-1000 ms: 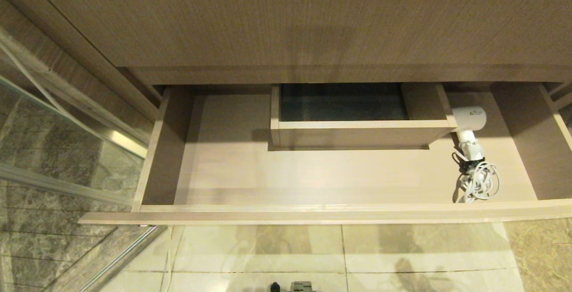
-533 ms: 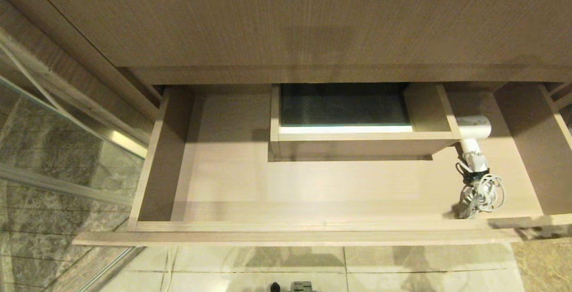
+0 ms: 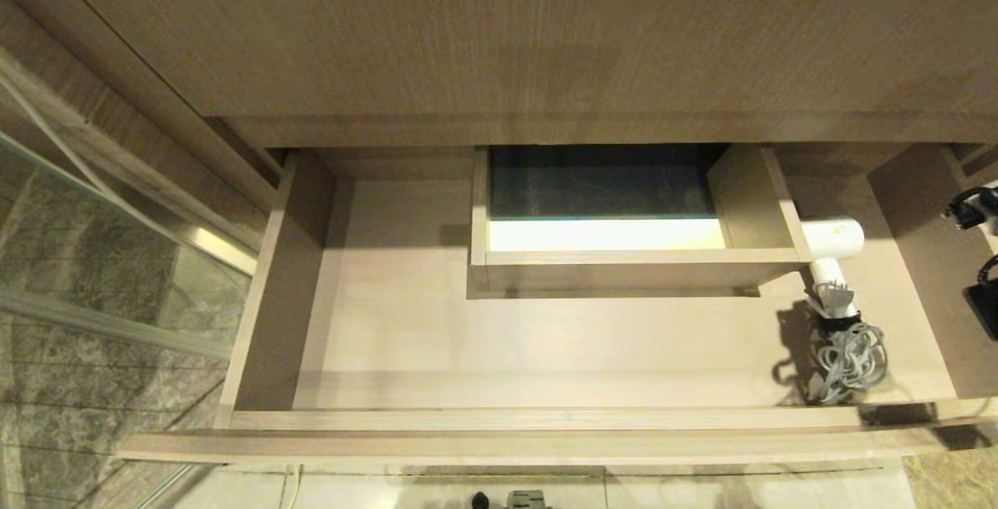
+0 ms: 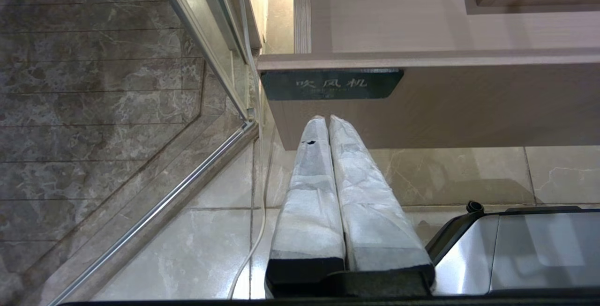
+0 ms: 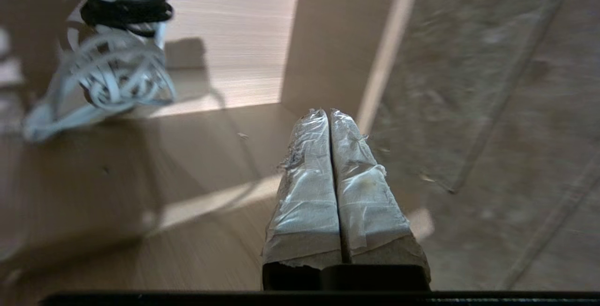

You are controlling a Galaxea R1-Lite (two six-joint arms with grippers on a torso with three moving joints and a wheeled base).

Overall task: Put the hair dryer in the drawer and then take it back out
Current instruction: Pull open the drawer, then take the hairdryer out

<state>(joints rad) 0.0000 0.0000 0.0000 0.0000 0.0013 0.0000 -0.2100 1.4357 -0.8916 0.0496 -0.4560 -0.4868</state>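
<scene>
The drawer (image 3: 507,419), wide and pale beige, stands pulled far out from under the counter. The white hair dryer (image 3: 834,238) lies in its right end, barrel against the boxed cut-out (image 3: 624,267), with its strapped cord bundle (image 3: 851,357) toward the front. My right gripper (image 5: 326,111) is shut and empty, its tips over the drawer's front right corner, apart from the cord bundle (image 5: 112,76). Black parts of the right arm (image 3: 971,209) show at the head view's right edge. My left gripper (image 4: 326,117) is parked shut, just below the drawer front (image 4: 445,109).
A glass shower partition with a metal rail (image 3: 117,259) stands close on the left. A dark label plate (image 4: 330,84) is fixed on the drawer front. Pale tiled floor (image 4: 468,175) lies below, and my base (image 4: 539,250) is close beneath the drawer.
The drawer has slid farther out toward me, carrying the hair dryer with it. Parts of my right arm have come into the head view at the right edge.
</scene>
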